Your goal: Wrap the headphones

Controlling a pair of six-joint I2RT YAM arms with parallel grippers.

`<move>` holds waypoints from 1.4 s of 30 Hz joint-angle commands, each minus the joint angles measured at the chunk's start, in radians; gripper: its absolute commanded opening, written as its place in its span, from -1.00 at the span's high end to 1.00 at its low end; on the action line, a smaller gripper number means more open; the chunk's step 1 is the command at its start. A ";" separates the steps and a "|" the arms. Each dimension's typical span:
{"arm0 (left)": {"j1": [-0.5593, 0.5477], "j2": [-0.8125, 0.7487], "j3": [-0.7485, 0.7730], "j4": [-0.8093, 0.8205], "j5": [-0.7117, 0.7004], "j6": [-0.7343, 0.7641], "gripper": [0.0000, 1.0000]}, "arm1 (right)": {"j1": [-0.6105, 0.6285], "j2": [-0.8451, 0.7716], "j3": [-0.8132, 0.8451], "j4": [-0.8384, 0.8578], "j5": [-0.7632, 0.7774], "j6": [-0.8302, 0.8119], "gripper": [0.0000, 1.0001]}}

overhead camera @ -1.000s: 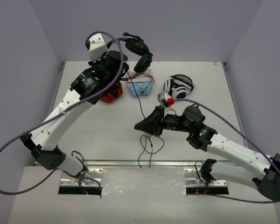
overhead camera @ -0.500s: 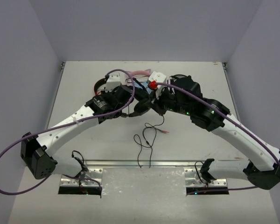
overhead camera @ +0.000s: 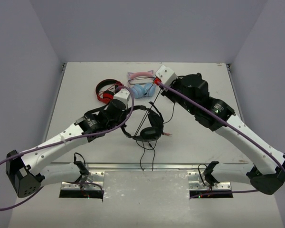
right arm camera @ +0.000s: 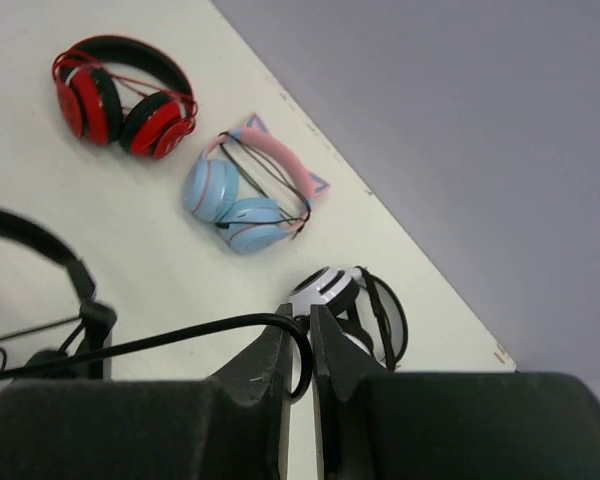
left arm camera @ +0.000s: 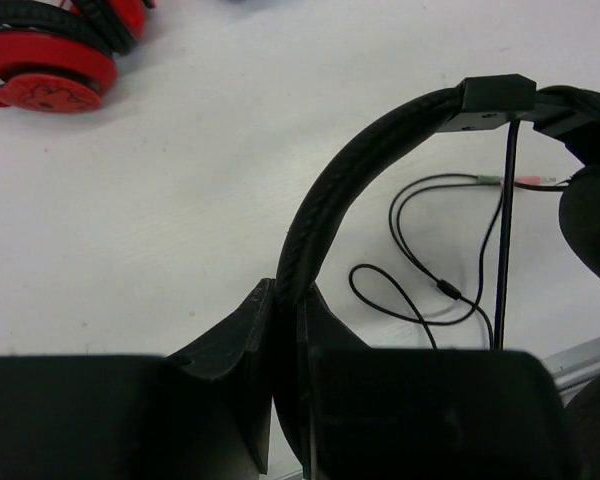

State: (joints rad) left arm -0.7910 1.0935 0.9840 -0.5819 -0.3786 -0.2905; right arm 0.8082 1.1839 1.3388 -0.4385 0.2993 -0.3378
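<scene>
All-black over-ear headphones [overhead camera: 151, 132] sit at the centre of the overhead frame; I cannot tell if their padded cups touch the white table [overhead camera: 199, 142]. At the bottom middle of its wrist view, the left gripper [left arm camera: 285, 300] pinches them by the thin black headband [left arm camera: 355, 160]. The right gripper [right arm camera: 299, 325], jaws pressed together, nips the thin black cable [right arm camera: 160, 342]; more cable lies looped on the table. Red-and-black headphones [overhead camera: 103, 97] and pink-and-blue cat-ear headphones [overhead camera: 141, 90] lie toward the top. A white-and-black pair [right arm camera: 325, 290] shows low in the right wrist view.
</scene>
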 commanded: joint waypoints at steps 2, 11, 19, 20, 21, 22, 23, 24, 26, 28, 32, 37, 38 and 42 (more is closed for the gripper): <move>-0.080 -0.004 -0.008 -0.036 0.029 0.047 0.99 | -0.101 0.022 0.137 0.163 0.008 0.021 0.86; -0.146 -0.118 0.012 -0.033 0.082 0.086 0.99 | -0.267 0.114 0.146 0.170 -0.127 0.133 0.85; -0.155 -0.109 0.106 -0.076 0.089 0.117 0.99 | -0.285 0.151 0.215 0.113 -0.319 0.201 0.97; -0.155 -0.092 0.140 -0.091 0.084 0.120 0.99 | -0.285 0.142 0.198 0.141 -0.337 0.218 0.97; -0.155 -0.081 0.159 -0.099 0.080 0.123 0.99 | -0.285 0.132 0.183 0.155 -0.351 0.226 0.97; -0.155 -0.072 0.179 -0.107 0.073 0.131 0.99 | -0.285 0.122 0.163 0.164 -0.362 0.230 0.97; -0.155 -0.058 0.215 -0.111 0.072 0.136 0.99 | -0.287 0.120 0.157 0.165 -0.371 0.247 0.97; -0.155 -0.055 0.232 -0.114 0.069 0.139 0.99 | -0.287 0.120 0.149 0.168 -0.374 0.250 0.97; -0.154 -0.041 0.278 -0.124 0.064 0.154 0.99 | -0.287 0.132 0.135 0.167 -0.364 0.256 0.97; -0.155 -0.034 0.303 -0.131 0.023 0.159 0.99 | -0.287 0.135 0.126 0.165 -0.348 0.260 0.97; -0.155 -0.034 0.329 -0.137 -0.063 0.140 0.99 | -0.322 0.083 0.030 0.236 -0.285 0.310 0.97; -0.155 -0.073 0.347 -0.112 -0.065 0.123 0.99 | -0.451 0.077 -0.061 0.257 -0.408 0.430 0.97; -0.155 -0.083 0.351 -0.086 -0.057 0.125 0.99 | -0.452 0.076 -0.085 0.262 -0.425 0.433 0.97; -0.155 -0.112 0.384 -0.026 -0.025 0.116 0.99 | -0.452 0.051 -0.154 0.320 -0.538 0.526 0.97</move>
State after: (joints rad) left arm -0.9306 1.0504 1.2907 -0.6857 -0.4580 -0.1642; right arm 0.3820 1.2690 1.2114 -0.2459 -0.1944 0.0891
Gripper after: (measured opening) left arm 0.084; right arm 0.021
